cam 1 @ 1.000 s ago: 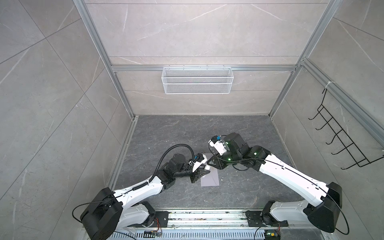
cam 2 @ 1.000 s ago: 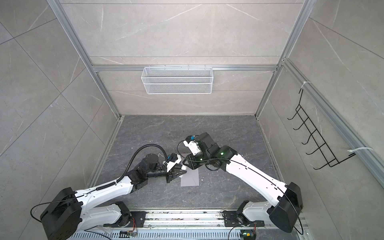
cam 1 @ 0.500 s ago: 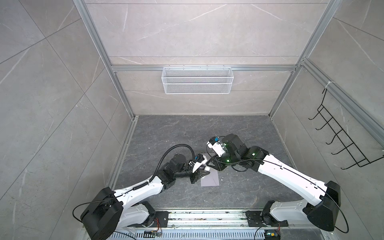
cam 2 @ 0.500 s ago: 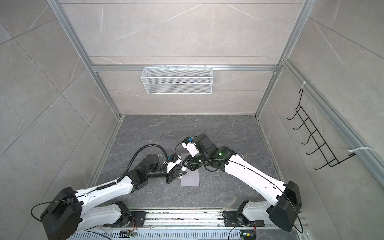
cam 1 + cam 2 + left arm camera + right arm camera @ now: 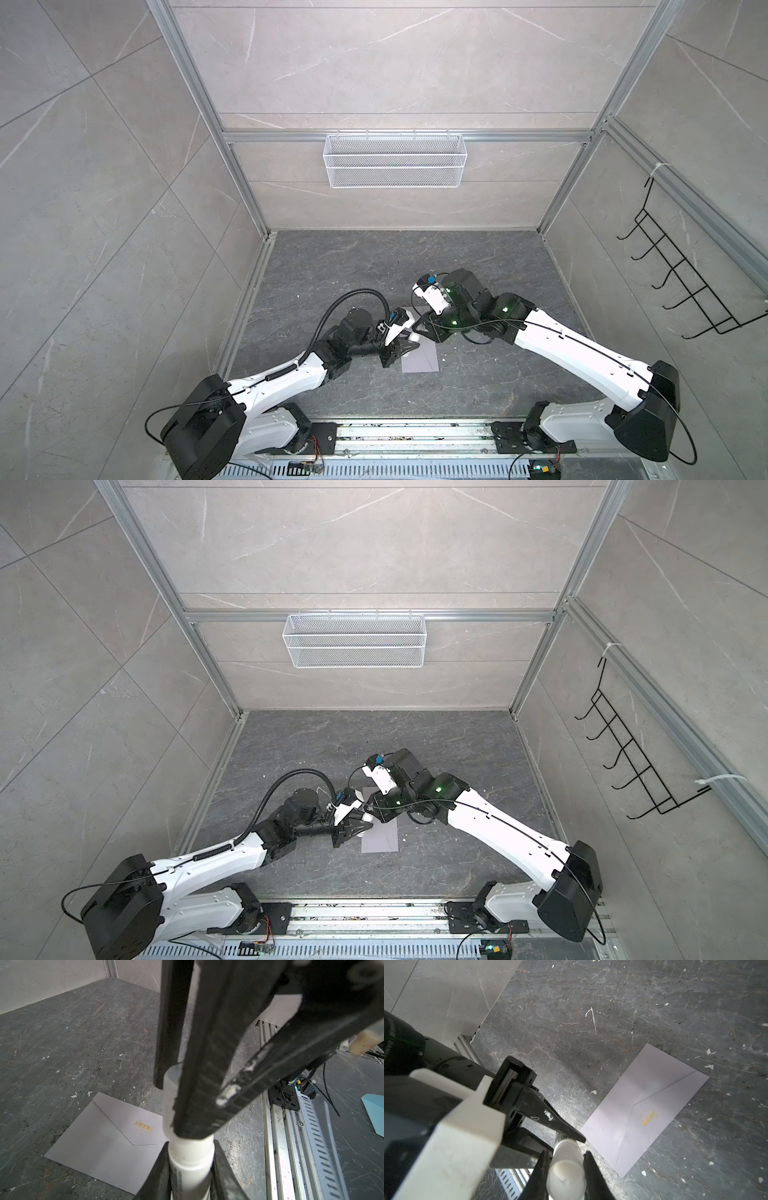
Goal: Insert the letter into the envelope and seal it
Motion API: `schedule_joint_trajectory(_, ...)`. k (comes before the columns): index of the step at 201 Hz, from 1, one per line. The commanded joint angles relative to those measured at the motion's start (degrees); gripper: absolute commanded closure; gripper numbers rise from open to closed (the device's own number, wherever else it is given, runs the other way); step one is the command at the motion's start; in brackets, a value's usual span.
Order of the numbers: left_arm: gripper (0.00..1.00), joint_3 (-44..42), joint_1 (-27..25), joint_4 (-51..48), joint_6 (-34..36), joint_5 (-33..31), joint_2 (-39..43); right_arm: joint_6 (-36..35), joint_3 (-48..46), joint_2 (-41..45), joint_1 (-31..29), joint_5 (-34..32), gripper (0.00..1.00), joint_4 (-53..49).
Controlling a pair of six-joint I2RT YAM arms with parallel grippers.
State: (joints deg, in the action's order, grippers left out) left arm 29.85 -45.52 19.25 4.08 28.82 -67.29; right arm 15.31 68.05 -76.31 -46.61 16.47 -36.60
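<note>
Gripping stick (image 5: 190,1167): left hand (image 5: 191,1145), right hand (image 5: 566,1153).

Envelope (image 5: 99,1147): lavender-grey, flat on the floor, pointed flap folded down, small gold mark on the flap.
White tube (image 5: 190,1155): printed side, held above the envelope's edge.
Left gripper (image 5: 190,1180): black fingers clamped on both sides of the tube body.
Right gripper (image 5: 174,1105): black fingers closed around the translucent cap (image 5: 169,1088); white residue on one finger.
Floor (image 5: 62,1032): dark grey, marbled, white flecks.
Slotted rail (image 5: 311,1126): metal, bordering the floor.
Blue sheet (image 5: 374,1113): only a corner shows.
</note>
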Motion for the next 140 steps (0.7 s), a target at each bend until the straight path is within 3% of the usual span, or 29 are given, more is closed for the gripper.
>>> schedule_joint_trajectory(1, 1.0, 1.38, -0.13, 10.72, 0.35, -1.04, 2.97, -0.25, -0.79, -1.73, -1.57, 1.56, 0.79, -4.1)
schedule_joint_trajectory(140, 1.0, -0.45, -0.18, 12.85, 0.41, -4.19, 4.75, 4.01, 1.32, -3.86, -1.64, -3.08, 0.8, -5.34)
